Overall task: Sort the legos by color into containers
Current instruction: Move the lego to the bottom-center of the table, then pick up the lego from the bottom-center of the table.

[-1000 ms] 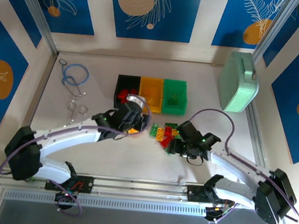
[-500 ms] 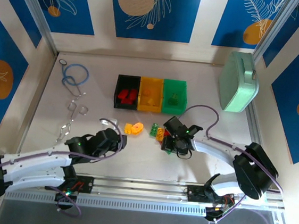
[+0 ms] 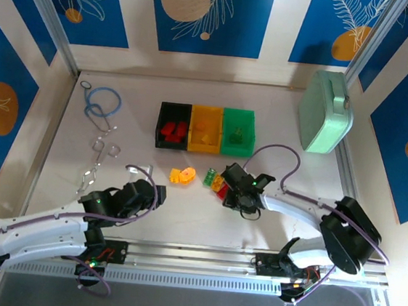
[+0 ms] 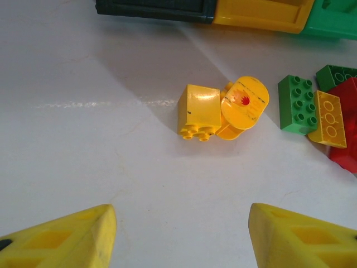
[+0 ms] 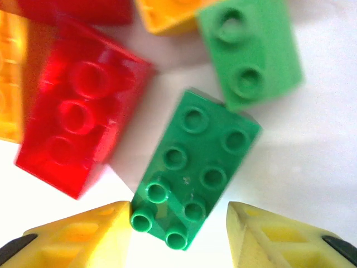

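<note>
- Top view: black bin [image 3: 160, 125], yellow bin [image 3: 208, 110] and green bin [image 3: 239, 113] sit side by side, touching, at the far middle of the desk [image 3: 196, 92]. There are red bricks in the black one and a green piece in the green one.
- Same view: a yellow pair [image 3: 182, 175] lies loose in front of the bins. To its right is a mixed pile [image 3: 218, 182], right by the right gripper [image 3: 233, 194]. The left gripper [image 3: 149, 190] is near-left of the yellow pair, not touching it.
- Left wrist: the left gripper [image 4: 181, 218] has its fingers [image 4: 61, 237] spread wide with nothing between them, just bare desk.
- Ahead of them is a yellow square brick [image 4: 199, 110], tipped on its side with its studs facing the camera. It touches a rounded yellow piece [image 4: 244, 106] that has a small red mark.
- Further right is a green brick [image 4: 298, 104], studs up, long axis running up-down in the picture. A flat yellow plate [image 4: 329, 118] sits just beside it.
- Right wrist: the right gripper [image 5: 178, 212] is released, its fingers [image 5: 78, 234] either side of the near end of a green eight-stud brick [image 5: 192, 173].
- That brick is studs up, long axis slanting lower left to upper right. The left finger is right against it and the right one has a gap.
- A glossy red brick [image 5: 78, 128] lies to its left, slanted much the same way. A small green brick [image 5: 251, 53] sits beyond, two studs showing.
</note>
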Tool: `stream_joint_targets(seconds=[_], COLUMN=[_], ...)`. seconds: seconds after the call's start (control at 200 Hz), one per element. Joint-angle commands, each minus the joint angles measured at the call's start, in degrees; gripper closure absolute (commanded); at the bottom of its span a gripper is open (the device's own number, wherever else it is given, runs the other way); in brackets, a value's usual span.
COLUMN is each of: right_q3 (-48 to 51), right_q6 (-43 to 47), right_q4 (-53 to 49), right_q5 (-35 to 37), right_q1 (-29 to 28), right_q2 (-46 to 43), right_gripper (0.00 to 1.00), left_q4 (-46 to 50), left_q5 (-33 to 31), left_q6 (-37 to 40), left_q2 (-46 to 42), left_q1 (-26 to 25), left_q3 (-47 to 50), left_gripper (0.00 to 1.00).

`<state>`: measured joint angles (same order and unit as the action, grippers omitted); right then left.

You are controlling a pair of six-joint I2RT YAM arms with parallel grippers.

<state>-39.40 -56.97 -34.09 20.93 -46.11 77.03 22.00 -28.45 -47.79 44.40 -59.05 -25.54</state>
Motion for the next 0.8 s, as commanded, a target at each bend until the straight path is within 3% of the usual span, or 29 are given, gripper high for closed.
stream_joint_targets(seconds=[0.0,0.245,0.795], right_q3=[3.2,3.6,0.9], right_q6=[-2.3,-0.6,1.0], right_q4=[-5.6,-5.1,-0.7], right_q5=[3.0,1.6,0.1], right_q1=[0.6,2.5,3.4], right_q2=[-4.1,-5.8,2.8], right_gripper=[0.51,0.47,0.47], left_q4=[0.7,0.5,2.4], left_q5=[-1.3,-1.7,-3.1], left_q6=[-1.0,-1.0,-0.9], left_q2=[0.0,0.6,-0.1], left_q1=[-0.6,-0.9,-1.6], left_q3=[0.8,0.5,-0.2], left_gripper=[0.36,0.37,0.37])
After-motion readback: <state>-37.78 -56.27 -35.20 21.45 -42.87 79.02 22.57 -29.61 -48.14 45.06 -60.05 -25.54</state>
